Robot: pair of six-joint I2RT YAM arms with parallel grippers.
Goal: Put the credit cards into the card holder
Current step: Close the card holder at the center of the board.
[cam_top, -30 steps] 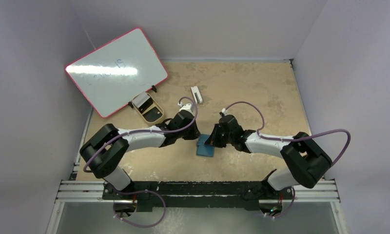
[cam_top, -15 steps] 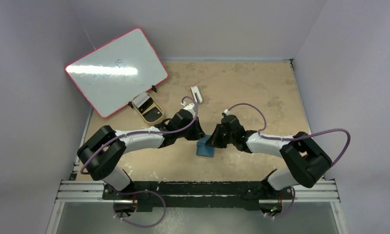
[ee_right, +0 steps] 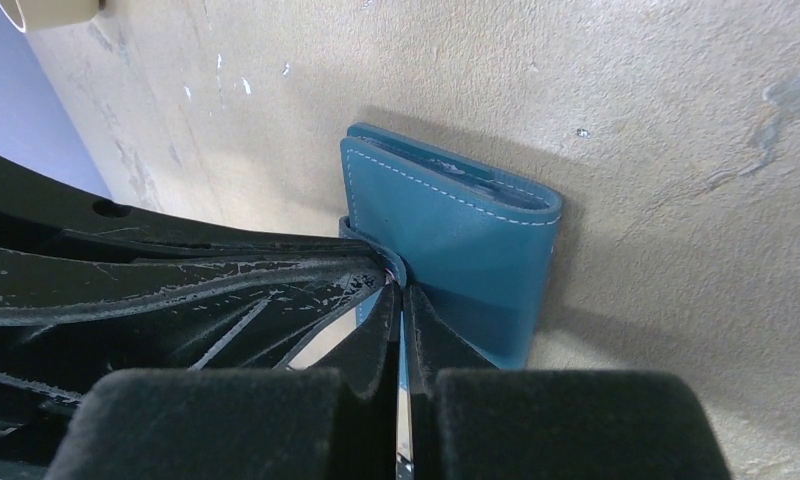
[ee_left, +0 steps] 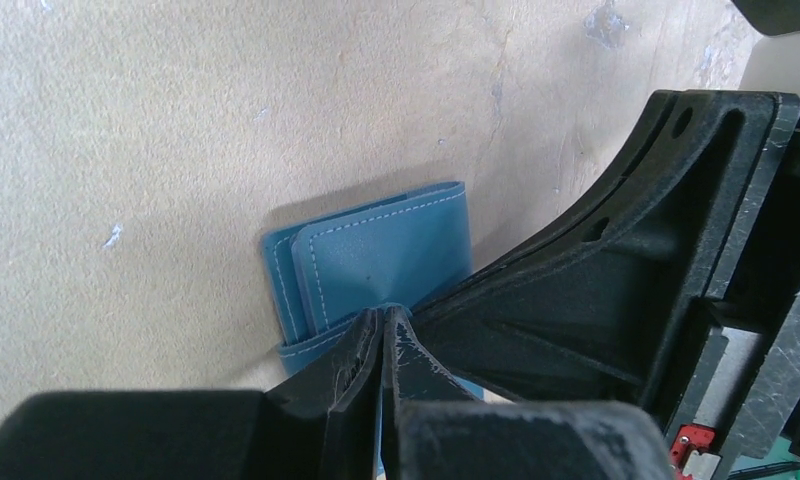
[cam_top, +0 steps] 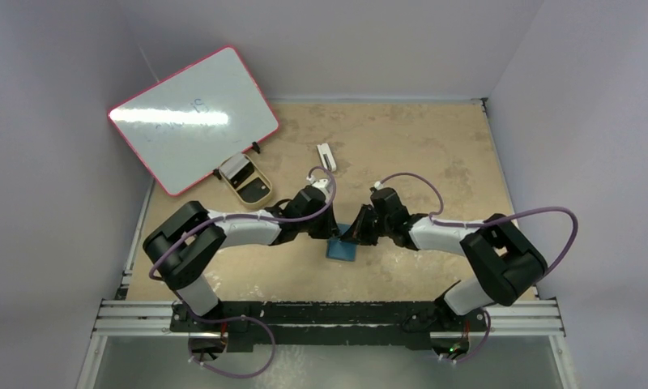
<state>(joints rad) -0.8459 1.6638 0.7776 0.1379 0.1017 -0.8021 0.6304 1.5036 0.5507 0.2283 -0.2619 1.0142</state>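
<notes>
- Between the left tool (ee_left: pixel 382 322) and the right tool (ee_right: pixel 400 292), the teal card holder (ee_left: pixel 391 250) lies folded on the bench (ee_left: pixel 176 120), with pale stitching along its edges
- Left tool is clenched on the card holder: its two fingers (ee_left: pixel 351 360) are pressed almost together, and a thin teal layer from the edge nearest to them shows in the slit between them
- Right tool is also clenched on the card holder, coming from the opposite side; its fingers are nearly closed on a thin layer at the edge next to them
- Tips of both tools are very near to each other at the same edge of the holder; I cannot tell if they touch
- Far end of the holder, away from both tools, rests flat on the bench
- Beyond the left tool and to its outer side, well apart, stands a tan tray (cam_top: pixel 261 173); the credit cards (cam_top: pixel 238 168) seem to lie in it, one grey and one dark, but they are too small to be sure
- Behind the tray, farther from the left tool, a whiteboard (cam_top: pixel 193 117) with a pink border stands tilted
- Ahead of both tools, apart from them, lies a small white block (cam_top: pixel 326 156)
</notes>
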